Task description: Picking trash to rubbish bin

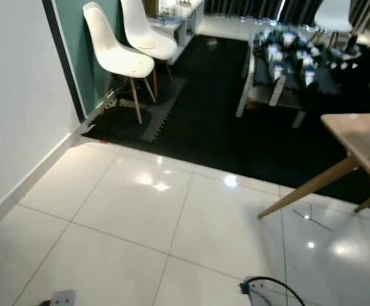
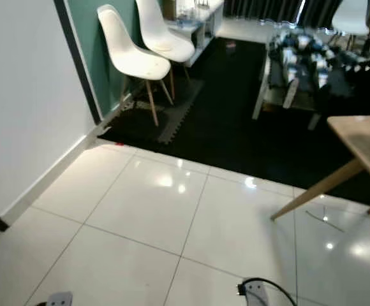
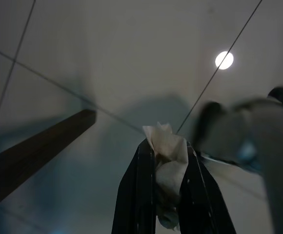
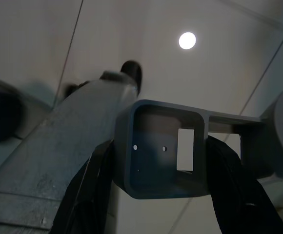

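Note:
A crumpled white tissue is pinched between the two black fingers of my left gripper, which hangs low over the white tiled floor. My right gripper also hangs low at my side with its fingers spread wide. Between them I see a grey box-shaped plastic object with openings, held by the fingers.
White floor tiles lie ahead and end at a black mat. Two white chairs stand by the green wall on the left. A wooden table stands on the right, and a cluttered low table lies beyond it.

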Controlling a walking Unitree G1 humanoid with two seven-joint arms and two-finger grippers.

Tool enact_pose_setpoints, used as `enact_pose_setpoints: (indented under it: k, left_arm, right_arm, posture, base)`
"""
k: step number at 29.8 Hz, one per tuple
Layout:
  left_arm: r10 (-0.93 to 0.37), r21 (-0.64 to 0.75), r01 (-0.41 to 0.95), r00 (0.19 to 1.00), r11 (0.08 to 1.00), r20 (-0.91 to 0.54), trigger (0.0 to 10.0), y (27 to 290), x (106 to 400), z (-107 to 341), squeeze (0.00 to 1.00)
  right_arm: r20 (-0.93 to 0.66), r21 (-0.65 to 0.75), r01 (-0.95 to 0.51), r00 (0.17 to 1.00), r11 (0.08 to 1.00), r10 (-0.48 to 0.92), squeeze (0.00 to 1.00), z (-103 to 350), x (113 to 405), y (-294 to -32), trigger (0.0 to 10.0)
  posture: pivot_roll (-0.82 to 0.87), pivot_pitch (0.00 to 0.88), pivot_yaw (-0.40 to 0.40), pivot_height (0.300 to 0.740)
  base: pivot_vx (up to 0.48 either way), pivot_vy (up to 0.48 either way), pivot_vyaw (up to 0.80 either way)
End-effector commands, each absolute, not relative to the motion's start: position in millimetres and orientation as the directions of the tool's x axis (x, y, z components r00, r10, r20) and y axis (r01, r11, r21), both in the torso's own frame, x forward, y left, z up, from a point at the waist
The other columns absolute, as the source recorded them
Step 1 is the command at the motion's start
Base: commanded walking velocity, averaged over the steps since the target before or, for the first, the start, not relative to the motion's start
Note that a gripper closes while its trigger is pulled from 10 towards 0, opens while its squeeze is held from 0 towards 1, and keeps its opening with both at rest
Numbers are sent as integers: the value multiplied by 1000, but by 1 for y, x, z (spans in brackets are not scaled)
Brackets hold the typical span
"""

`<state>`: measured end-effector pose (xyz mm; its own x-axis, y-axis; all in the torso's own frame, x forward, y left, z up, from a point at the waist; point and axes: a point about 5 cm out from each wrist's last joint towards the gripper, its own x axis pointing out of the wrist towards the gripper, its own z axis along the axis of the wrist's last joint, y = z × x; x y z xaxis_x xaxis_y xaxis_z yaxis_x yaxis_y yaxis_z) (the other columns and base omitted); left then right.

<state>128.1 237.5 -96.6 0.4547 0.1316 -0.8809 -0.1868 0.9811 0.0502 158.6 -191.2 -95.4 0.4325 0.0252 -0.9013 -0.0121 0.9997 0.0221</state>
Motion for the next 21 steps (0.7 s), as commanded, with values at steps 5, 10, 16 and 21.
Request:
enact_pose_setpoints:
  k: [5, 10, 16, 21]
  left_arm:
    - [127, 47, -193, 427, 980, -895, 10000, 235, 120, -100, 0]
    - [124, 45, -187, 435, 981, -892, 10000, 234, 122, -100, 0]
    - [123, 48, -180, 438, 983, -891, 10000, 233, 122, -100, 0]
    - [122, 46, -180, 439, 983, -890, 10000, 233, 123, -99, 0]
  right_arm:
    - [-912, 25, -14, 410, 1000, 29, 0, -98, 152, -190, 10000]
    - [-910, 31, -19, 412, 999, 36, 0, -98, 153, -189, 10000]
    - [-909, 33, -26, 415, 999, 41, 0, -97, 155, -188, 10000]
    - [-908, 34, -29, 417, 999, 43, 0, -97, 156, -188, 10000]
  posture:
    - [122, 80, -24, 740]
    - [124, 77, -26, 740]
    - [126, 73, -29, 740]
    - [123, 69, -29, 740]
  base:
    - [0, 0, -315]
    - [0, 0, -790]
    - [0, 0, -788]
    - [0, 0, -795]
